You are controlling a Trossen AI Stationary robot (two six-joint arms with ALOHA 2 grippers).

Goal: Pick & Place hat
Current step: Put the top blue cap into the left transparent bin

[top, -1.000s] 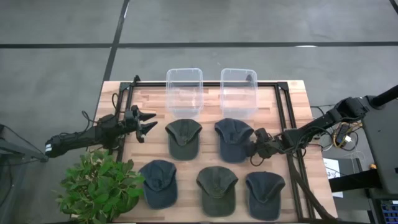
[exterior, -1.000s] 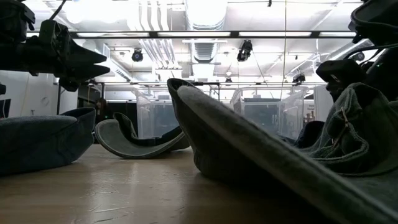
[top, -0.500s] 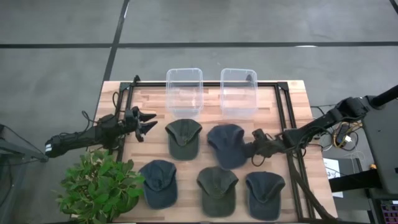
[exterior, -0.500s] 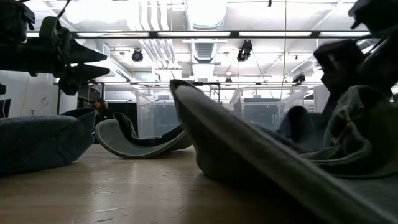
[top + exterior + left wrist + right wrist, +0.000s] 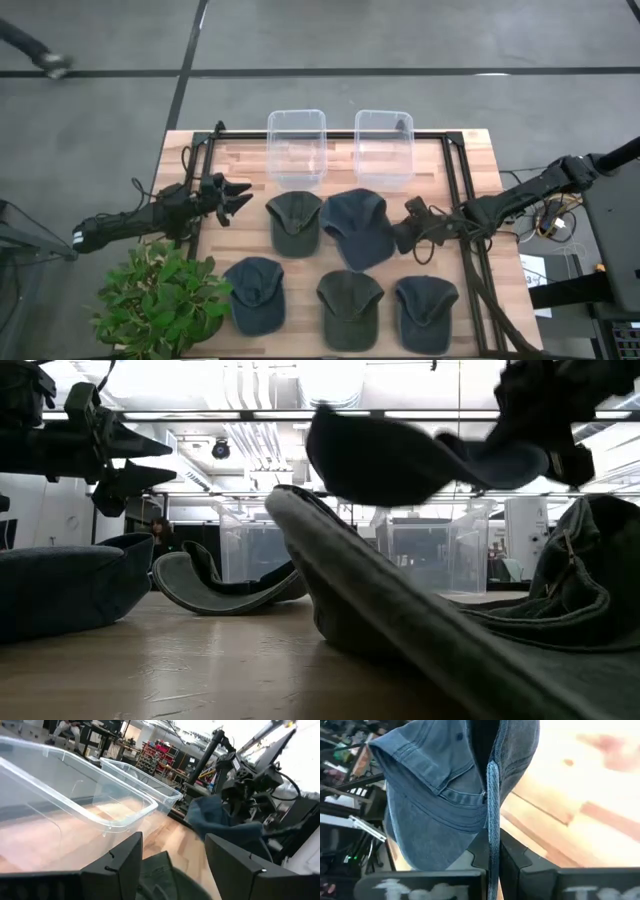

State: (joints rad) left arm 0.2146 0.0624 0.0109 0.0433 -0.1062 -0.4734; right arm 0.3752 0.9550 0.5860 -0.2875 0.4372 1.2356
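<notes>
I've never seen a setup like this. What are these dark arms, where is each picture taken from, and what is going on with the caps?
Two robot arms work at a wooden table. One camera looks straight down, one sits at table level, and one rides on each wrist. The right pincer is shut on a blue cap and holds it lifted above the table. The left pincer hangs open at the table's left edge. Four more caps lie on the table, and two clear bins stand at the far side. A plant sits by one corner.

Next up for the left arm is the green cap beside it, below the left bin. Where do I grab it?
Take the green cap by its brim, which points down toward the front caps. That flat edge suits two fingers; the crown is rounded. Come from the open left gripper side, swinging low.
</notes>
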